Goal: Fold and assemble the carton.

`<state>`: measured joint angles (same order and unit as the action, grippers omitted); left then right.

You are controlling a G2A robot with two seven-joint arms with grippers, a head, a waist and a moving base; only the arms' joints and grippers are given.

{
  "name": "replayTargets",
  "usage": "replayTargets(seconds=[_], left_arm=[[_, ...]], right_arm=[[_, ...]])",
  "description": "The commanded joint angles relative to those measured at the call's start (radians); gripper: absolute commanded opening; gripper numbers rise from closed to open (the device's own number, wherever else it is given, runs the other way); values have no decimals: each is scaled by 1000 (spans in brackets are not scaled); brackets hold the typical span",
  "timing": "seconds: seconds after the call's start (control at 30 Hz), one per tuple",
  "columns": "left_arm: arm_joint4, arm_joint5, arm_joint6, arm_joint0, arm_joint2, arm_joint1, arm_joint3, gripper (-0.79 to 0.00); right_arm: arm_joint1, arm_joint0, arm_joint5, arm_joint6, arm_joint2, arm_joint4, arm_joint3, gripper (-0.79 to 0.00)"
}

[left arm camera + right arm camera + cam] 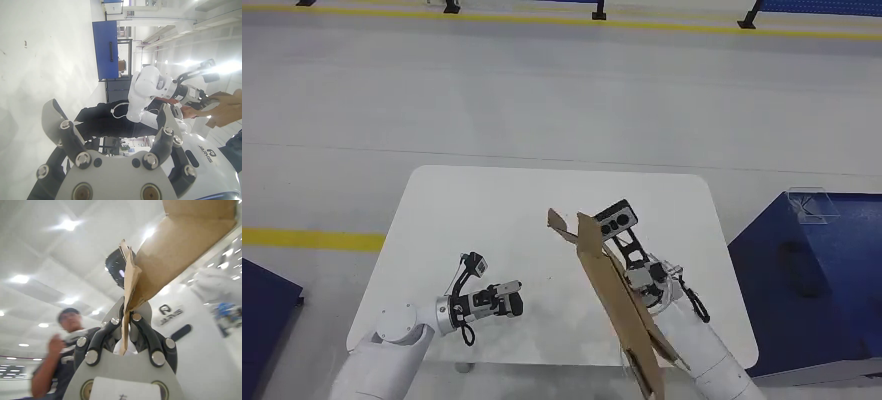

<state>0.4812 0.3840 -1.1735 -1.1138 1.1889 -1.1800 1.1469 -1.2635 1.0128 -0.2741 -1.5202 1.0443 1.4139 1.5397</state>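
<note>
A flat brown carton [617,300] is held up off the white table [542,200] on its right side, standing on edge and slanting toward the front. My right gripper [127,311] is shut on the carton [170,256], pinching the folded cardboard edge between its fingers. The left wrist view shows that arm with the carton [223,111] farther off. My left gripper [111,113] is held above the table's front left, open, with nothing between its fingers; in the top view the left gripper [510,297] points toward the carton, well apart from it.
A blue cabinet [817,290] stands off the table's right edge, with a clear plastic piece [812,205] on its top. Another blue object [262,300] sits at the far left. The table's back and middle are bare white surface.
</note>
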Motion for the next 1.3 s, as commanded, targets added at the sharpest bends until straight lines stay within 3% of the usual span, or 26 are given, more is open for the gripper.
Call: replayTargets(seconds=[0.0,0.13,0.33,0.7,0.73,0.83,0.93,1.13,1.27], left_arm=[[0,0,0,0,0,0,0,0],[0,0,0,0,0,0,0,0],[0,0,0,0,0,0,0,0],[0,0,0,0,0,0,0,0],[0,0,0,0,0,0,0,0],[0,0,0,0,0,0,0,0],[0,0,0,0,0,0,0,0],[0,0,0,0,0,0,0,0],[0,0,0,0,0,0,0,0]], right_arm=[[4,15,-158,132,108,-188,57,-785],[8,94,-406,380,243,-555,209,-785],[23,173,-688,662,290,-947,271,-785],[25,174,-697,671,288,-958,269,-785],[26,167,-709,683,312,-1019,286,-785],[20,142,-738,788,455,-1380,392,-785],[-2,128,-738,1022,563,-1761,519,-785],[-36,130,-727,1678,660,-2596,617,-785],[-29,151,-525,2165,634,-3208,628,-785]])
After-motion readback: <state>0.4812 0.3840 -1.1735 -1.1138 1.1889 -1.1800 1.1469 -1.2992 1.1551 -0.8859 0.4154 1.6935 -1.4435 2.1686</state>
